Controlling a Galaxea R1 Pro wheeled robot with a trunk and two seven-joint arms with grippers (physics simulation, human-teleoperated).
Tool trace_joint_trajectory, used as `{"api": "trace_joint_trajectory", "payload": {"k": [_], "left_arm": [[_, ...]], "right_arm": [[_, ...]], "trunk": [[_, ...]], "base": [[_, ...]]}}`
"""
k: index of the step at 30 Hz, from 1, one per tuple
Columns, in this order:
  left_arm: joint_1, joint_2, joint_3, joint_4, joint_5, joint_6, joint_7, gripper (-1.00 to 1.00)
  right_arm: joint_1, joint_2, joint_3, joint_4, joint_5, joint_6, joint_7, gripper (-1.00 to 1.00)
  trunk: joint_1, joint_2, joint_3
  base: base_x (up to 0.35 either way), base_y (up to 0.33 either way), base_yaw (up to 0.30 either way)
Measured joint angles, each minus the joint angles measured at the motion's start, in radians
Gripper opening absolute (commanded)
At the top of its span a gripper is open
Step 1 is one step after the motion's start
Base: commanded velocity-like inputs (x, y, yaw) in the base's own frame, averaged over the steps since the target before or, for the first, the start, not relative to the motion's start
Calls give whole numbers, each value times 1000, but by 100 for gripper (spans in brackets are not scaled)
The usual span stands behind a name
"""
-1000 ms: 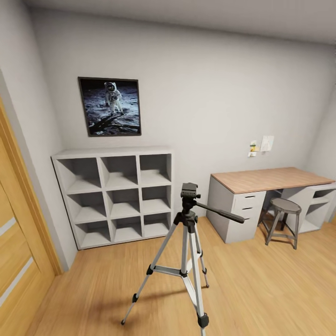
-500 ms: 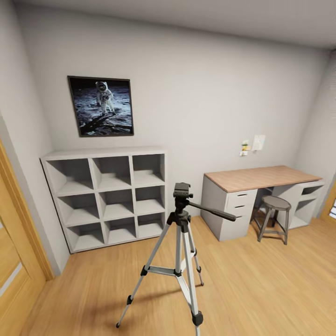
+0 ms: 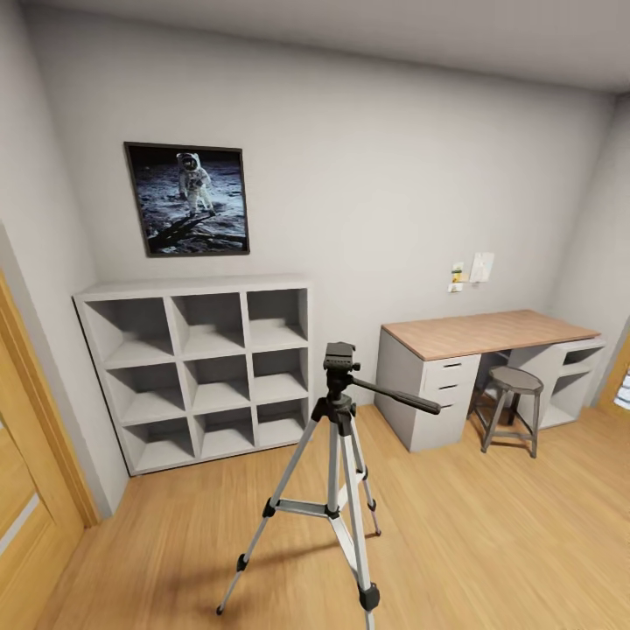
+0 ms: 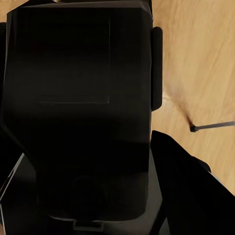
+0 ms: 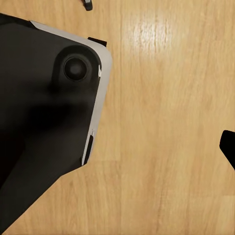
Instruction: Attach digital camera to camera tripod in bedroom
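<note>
Head view: tripod (image 3: 337,472) stands upright on the plank floor (image 3: 490,560) near mid-room, w/ three silver legs splayed, black joints and feet, black head on top, long black pan handle sticking out to the right and slightly down. Head plate is bare. Behind it, against the pale wall, sits a grey-white cube shelf (image 3: 197,367), 3x3 open squares, matte finish. Framed astronaut photo (image 3: 186,199) hangs above the shelf. To the right, a desk (image 3: 486,367) w/ wood-tone top and grey drawers; round grey metal stool (image 3: 514,407) just beside it. Orange-wood door (image 3: 26,490) at left edge.

Left wrist view: camera points down at the floor; big black boxy digital camera (image 4: 81,117) close to the lens, dark and smooth. A thin tripod leg tip (image 4: 205,127) shows over the wood.

Right wrist view: also aimed down; black rounded panel w/ silver edge (image 5: 54,107) over glossy planks.

Jaws on both arms: can't tell whether open or closed.
</note>
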Motion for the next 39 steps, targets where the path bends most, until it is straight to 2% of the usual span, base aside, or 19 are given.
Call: {"api": "trace_joint_trajectory", "payload": {"k": [9,39], "left_arm": [[0,1,0,0,0,0,0,-100],[0,0,0,1,1,0,0,-100]], "right_arm": [[0,0,0,0,1,1,0,100],[0,-3,3,-6,3,-1,-2,100]], "trunk": [[0,0,0],[0,0,0]], "base": [[0,0,-114],[0,0,-2]]}}
